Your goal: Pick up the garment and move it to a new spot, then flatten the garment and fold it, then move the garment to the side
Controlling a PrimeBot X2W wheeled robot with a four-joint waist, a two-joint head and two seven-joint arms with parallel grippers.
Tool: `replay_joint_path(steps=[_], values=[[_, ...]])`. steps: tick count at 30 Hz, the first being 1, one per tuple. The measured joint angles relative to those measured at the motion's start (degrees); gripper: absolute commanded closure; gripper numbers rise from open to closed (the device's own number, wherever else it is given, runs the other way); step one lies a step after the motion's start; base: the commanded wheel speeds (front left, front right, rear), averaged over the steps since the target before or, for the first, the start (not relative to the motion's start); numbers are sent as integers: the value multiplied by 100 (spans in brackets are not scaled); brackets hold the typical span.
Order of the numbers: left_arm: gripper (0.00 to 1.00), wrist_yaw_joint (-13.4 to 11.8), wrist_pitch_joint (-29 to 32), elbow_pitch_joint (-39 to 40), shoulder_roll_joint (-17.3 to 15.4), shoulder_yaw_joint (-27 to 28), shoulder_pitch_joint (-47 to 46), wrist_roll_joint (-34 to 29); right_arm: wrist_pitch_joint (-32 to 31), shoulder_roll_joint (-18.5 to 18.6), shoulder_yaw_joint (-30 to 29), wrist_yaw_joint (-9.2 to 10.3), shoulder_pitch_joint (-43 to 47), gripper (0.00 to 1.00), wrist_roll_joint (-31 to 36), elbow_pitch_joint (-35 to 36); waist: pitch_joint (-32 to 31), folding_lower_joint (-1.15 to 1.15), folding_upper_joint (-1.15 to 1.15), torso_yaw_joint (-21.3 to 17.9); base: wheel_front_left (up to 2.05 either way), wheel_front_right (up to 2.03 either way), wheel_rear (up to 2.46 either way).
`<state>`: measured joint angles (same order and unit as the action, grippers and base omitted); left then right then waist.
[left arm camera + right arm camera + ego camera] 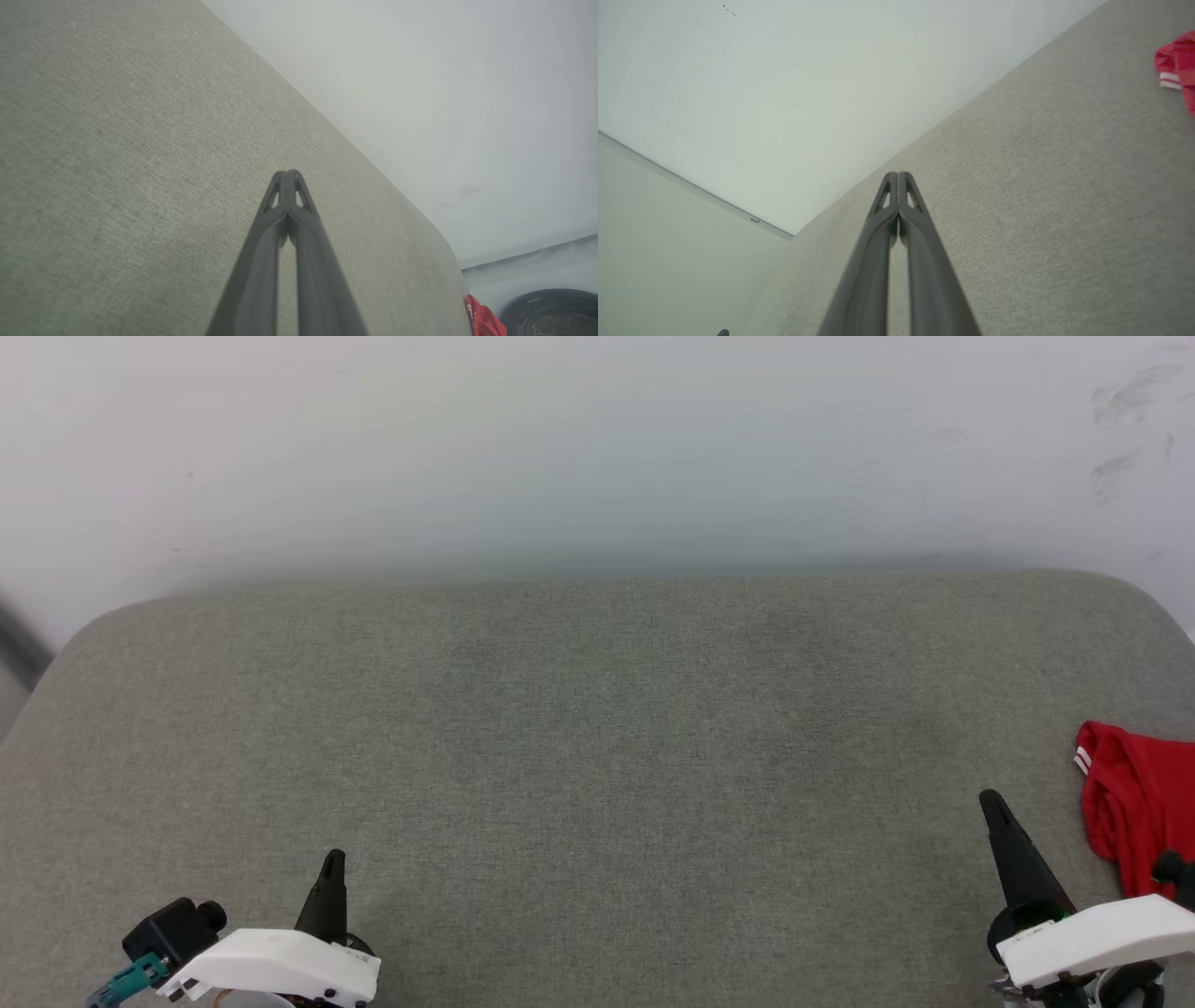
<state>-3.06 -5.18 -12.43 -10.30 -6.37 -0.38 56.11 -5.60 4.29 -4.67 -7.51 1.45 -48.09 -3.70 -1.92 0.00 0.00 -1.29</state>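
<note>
Grey fabric-covered desk [597, 756], pale wall [597, 448] behind. Item: red shirt [1134, 803], bunched at the desk's right edge, just beside the right tool [991, 803]. Likely light, limp, sagging when lifted; pinch a raised fold or hem. Left tool [333, 861] and right tool pinched closed, empty.

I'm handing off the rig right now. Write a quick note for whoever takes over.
Grippers: left gripper shut and empty; right gripper shut and empty, fingers clear of the shirt.
Shirt: bunched at the right edge of the grey cushion, mostly cut off in the head view.
Done: cannot tell from here.
Left: check whether the shirt is folded; if not, pick it up, flatten, fold, set aside.
</note>
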Motion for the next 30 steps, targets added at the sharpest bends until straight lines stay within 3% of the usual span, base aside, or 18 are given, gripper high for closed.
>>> replay_joint_path(steps=[30], values=[[100,458,503,-66,319,546,-238,1604,-33,-62,-81,1,-305,100,-1929,-453,74,0,0,45,0,0,0]])
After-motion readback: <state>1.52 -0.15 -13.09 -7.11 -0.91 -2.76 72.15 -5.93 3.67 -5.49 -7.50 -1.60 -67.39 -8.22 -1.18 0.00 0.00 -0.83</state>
